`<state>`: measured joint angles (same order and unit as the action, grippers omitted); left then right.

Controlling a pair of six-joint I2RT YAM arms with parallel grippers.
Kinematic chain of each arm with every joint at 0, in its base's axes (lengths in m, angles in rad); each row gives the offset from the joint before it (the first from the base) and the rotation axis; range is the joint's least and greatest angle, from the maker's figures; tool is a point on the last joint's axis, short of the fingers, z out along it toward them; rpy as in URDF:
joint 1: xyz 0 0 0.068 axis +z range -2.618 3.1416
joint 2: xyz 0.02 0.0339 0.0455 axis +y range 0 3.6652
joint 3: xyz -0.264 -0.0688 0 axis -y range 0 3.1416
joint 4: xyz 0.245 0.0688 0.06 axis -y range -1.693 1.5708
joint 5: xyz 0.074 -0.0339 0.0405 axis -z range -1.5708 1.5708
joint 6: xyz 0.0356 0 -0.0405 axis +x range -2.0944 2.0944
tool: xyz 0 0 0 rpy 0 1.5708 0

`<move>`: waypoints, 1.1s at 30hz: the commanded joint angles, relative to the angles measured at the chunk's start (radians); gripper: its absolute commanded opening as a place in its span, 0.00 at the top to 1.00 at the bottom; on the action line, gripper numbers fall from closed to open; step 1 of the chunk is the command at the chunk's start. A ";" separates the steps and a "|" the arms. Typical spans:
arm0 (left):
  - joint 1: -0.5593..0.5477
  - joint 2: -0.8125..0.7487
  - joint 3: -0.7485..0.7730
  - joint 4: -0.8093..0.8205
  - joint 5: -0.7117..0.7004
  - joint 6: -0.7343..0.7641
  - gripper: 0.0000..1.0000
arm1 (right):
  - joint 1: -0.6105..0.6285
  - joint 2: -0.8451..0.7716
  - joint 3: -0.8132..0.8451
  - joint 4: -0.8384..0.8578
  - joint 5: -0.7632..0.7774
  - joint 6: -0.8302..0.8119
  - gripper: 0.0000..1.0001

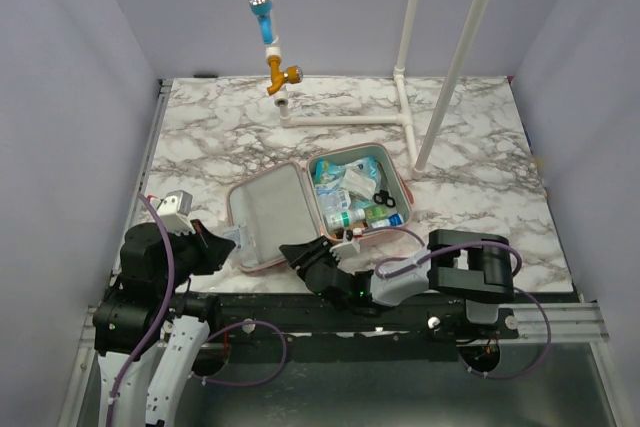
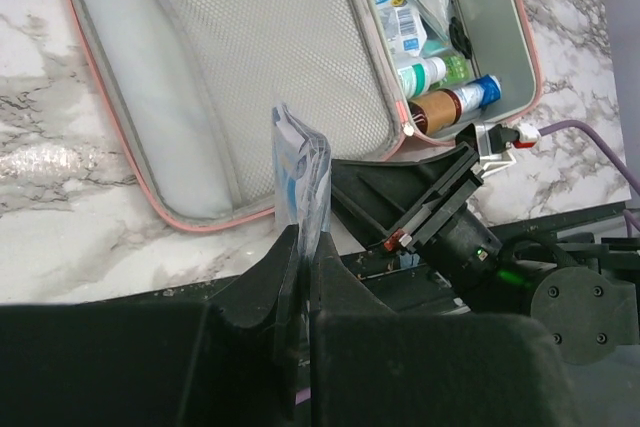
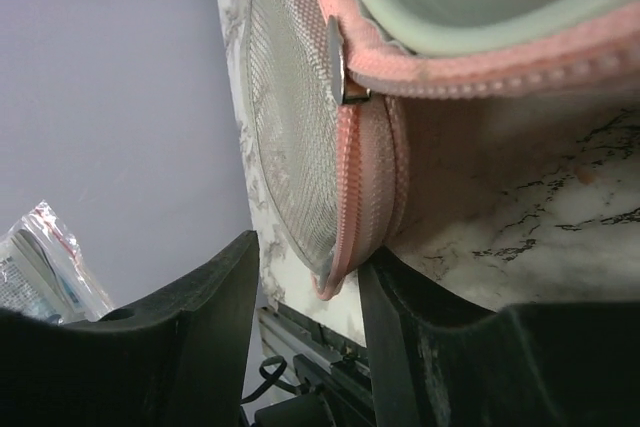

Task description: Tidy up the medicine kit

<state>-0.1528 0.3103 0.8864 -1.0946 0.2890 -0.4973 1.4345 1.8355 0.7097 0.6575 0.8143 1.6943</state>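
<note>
Pinching a blue-and-white packet [image 2: 300,172] upright, the left claw [image 1: 228,239] is clamped together on the thin sachet, which sticks up past its fingertips. Just beyond that claw the pink medicine kit [image 1: 265,212] lies opened flat on the marble bench [image 1: 470,177]. Its lid half is nearest the left claw, with the grey mesh pocket facing up. In the left wrist view the packet's top edge overlaps the lid's near rim, but whether the two touch cannot be told.

To the right of the left claw, the right claw [image 1: 303,251] reaches low over the bench edge to the kit's near side, close to where lid and base meet. Its fingers [image 3: 225,287] stand apart, one on either side of the lid's pink zippered near rim. A gap shows on the mesh side, and contact on the other side cannot be judged. A metal zipper pull [image 3: 340,72] sits on the rim just ahead of this claw.

Beyond and to the right of the right claw, the kit's base half is packed. A green-and-white bottle [image 2: 425,75] and a brown bottle [image 2: 458,102] with a blue cap lie nearest that claw, with printed packets behind them.

Far beyond both claws, a white pipe frame [image 1: 400,117] stands at the back of the bench, with a blue-and-orange fitting [image 1: 270,42] hanging above it.
</note>
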 commanded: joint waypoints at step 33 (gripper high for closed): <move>0.003 0.025 0.058 0.028 -0.077 -0.219 1.00 | 0.007 -0.026 -0.319 0.789 -0.005 0.024 0.99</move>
<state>-0.1528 0.3233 0.9581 -1.0943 0.2131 -0.6655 1.4418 1.8103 0.4088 1.2453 0.7948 1.7496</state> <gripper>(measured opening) 0.042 0.108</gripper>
